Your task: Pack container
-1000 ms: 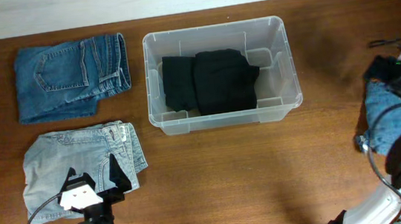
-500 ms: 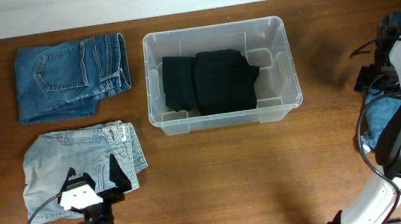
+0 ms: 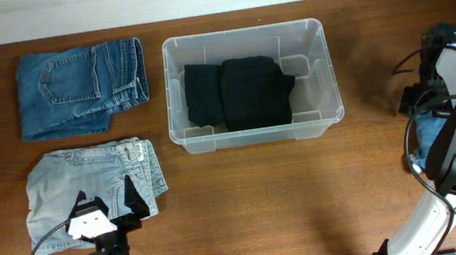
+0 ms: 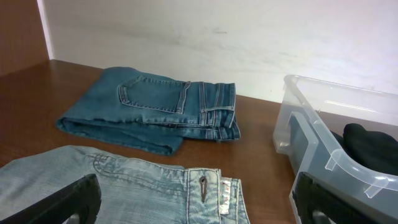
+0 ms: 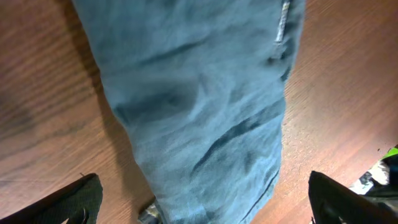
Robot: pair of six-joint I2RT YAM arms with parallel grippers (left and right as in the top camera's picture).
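Left claw (image 3: 106, 201) hangs spread wide over folded light-wash jeans (image 3: 56, 188), with darker jeans (image 3: 79, 88) ahead of it. The clear container (image 3: 239, 31), holding folded black clothing (image 3: 237, 92), sits ahead to its right. Right claw (image 5: 205, 202), also spread, hovers above blue denim (image 5: 199, 106).

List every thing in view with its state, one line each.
left gripper: open, holding nothing.
right gripper: open, holding nothing.
container: upright, no lid on, partly filled.
black clothes: folded, lying inside the container.
dark blue jeans: folded, on the table, not packed.
light blue jeans: folded, on the table, under the left gripper.
blue garment: crumpled, on the table below the right gripper.
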